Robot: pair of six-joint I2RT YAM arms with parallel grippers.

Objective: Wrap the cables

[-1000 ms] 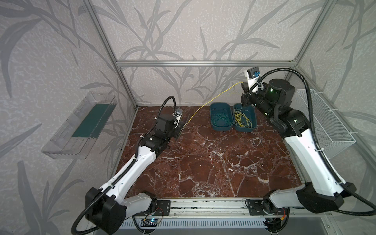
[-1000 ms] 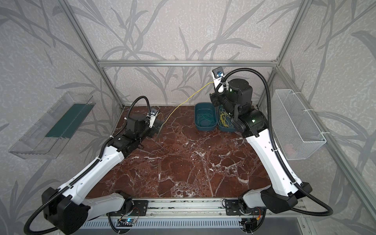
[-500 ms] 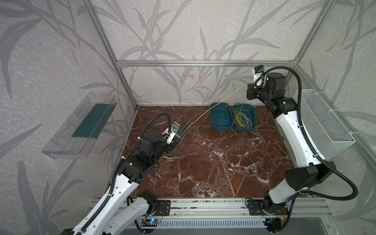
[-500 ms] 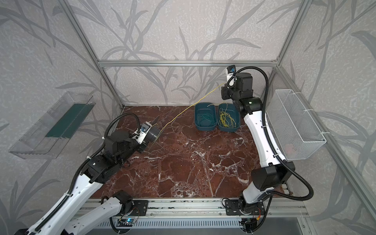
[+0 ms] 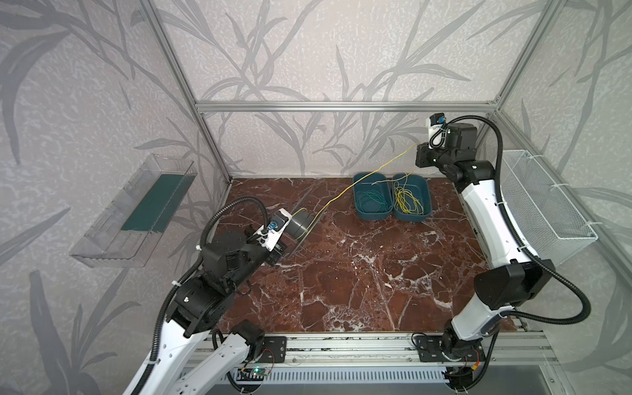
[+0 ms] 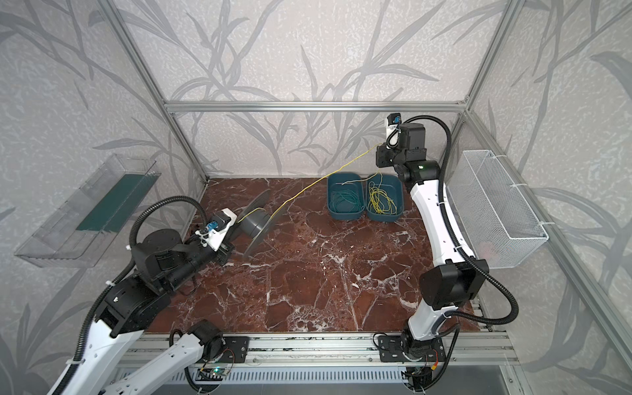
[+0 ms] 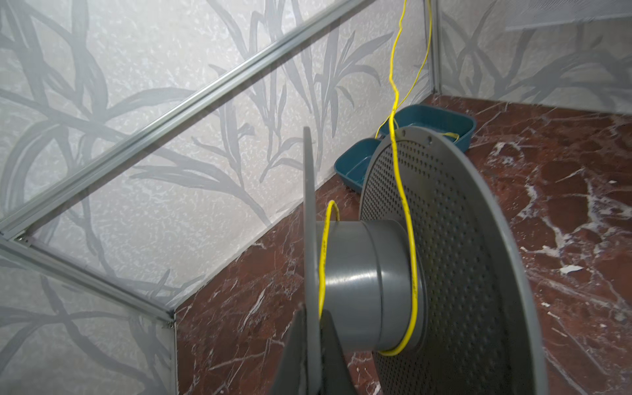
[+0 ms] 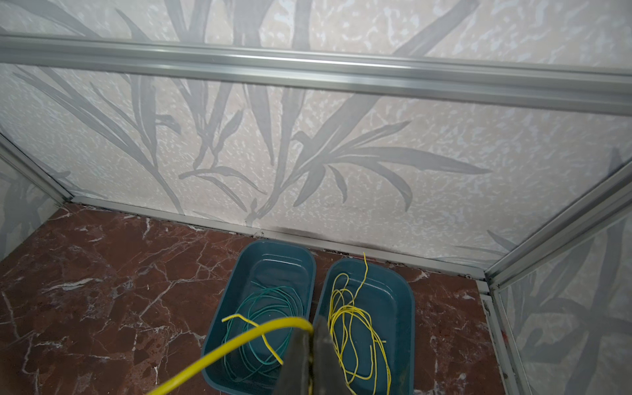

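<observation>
A thin yellow cable (image 5: 342, 196) (image 6: 307, 189) runs taut through the air from a grey spool (image 5: 301, 222) (image 6: 254, 224) up to my right gripper (image 5: 418, 159) (image 6: 378, 159), raised near the back right corner. In the right wrist view the right gripper (image 8: 309, 337) is shut on the cable (image 8: 239, 337). My left gripper (image 5: 289, 246) (image 7: 309, 328) is shut on the spool's thin near flange (image 7: 309, 212). The cable (image 7: 408, 219) loops once around the hub beside the perforated flange (image 7: 451, 260). More yellow cables (image 5: 405, 201) lie in the right teal bin (image 5: 425, 201).
A second teal bin (image 5: 362, 213) beside it holds a green wire coil (image 5: 372, 201). A white wire basket (image 5: 540, 205) hangs on the right wall and a clear tray (image 5: 136, 212) on the left wall. An aluminium rail (image 5: 342, 349) runs along the front edge.
My left arm has drawn the spool back toward the front left. The right gripper shifted right toward the back corner with the cable, and the span between them lengthened.
</observation>
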